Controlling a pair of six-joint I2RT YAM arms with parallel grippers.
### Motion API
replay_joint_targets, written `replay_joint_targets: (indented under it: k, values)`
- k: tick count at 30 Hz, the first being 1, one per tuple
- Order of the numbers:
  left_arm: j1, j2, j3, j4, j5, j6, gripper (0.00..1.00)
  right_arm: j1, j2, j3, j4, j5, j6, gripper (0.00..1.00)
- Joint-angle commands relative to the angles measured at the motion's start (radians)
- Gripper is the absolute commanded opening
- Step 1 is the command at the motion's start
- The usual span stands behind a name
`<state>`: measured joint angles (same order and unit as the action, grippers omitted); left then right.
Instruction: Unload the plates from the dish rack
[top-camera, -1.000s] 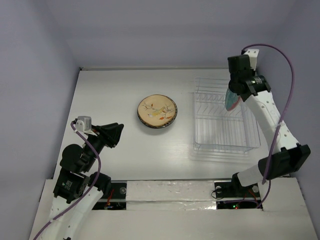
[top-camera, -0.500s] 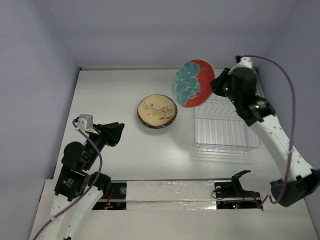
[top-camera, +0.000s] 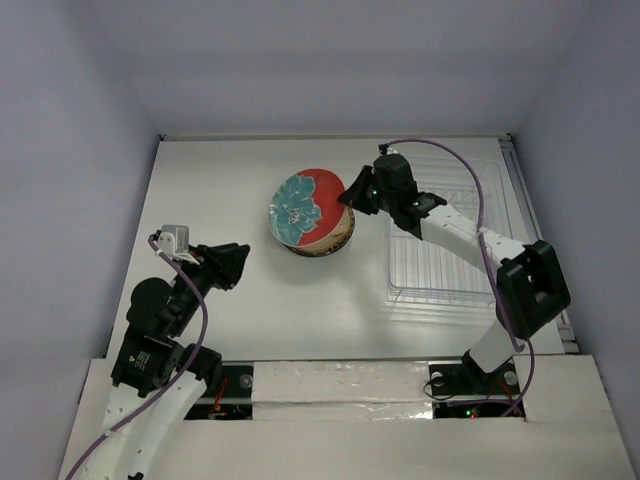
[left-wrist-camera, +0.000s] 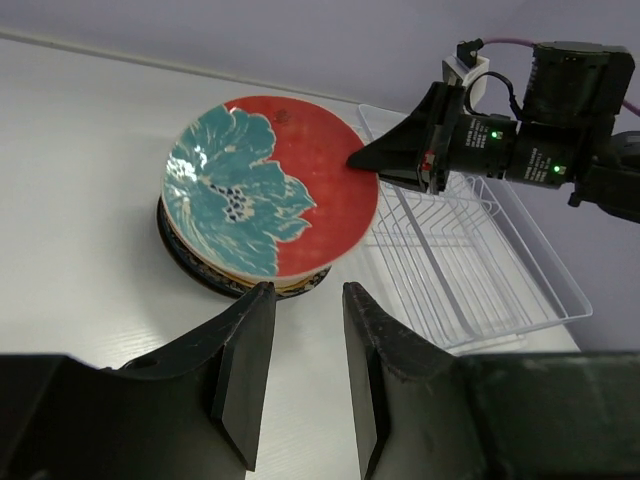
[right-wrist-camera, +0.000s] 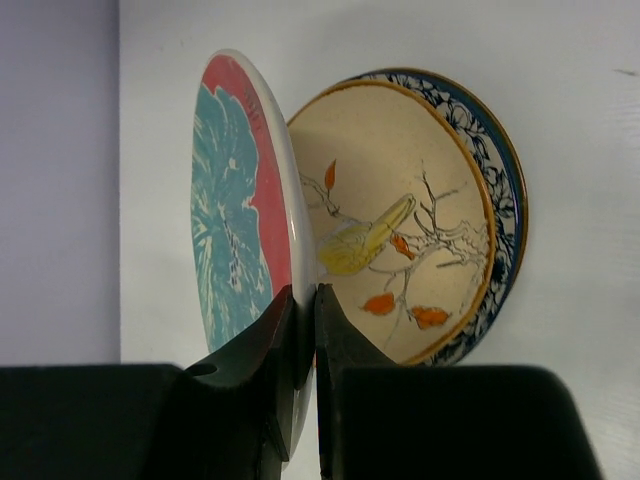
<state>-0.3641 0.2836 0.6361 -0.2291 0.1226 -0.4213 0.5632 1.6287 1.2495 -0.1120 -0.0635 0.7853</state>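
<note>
Pinching red-and-teal plate (top-camera: 303, 207) rim, right jaws; left jaws spread; stack (top-camera: 335, 240) beneath mostly hidden.

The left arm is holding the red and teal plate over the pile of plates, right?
No, the right arm holds it. Its jaws pinch the red and teal plate over the pile of plates, as the top view shows.
</note>
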Motion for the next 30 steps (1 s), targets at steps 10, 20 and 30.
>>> replay_joint_targets:
  k: [10,20,30]
  values:
    - [0.016,0.022,0.007,0.047,0.017,0.006,0.3,-0.011,0.069,-0.114,0.498,-0.048,0.203,0.0]
    - [0.034,0.023,0.007,0.05,0.026,0.006,0.3,0.007,0.069,-0.214,0.473,-0.018,0.163,0.42]
    - [0.044,0.028,0.007,0.053,0.04,0.007,0.31,0.047,0.022,-0.188,0.259,0.123,0.013,0.92]
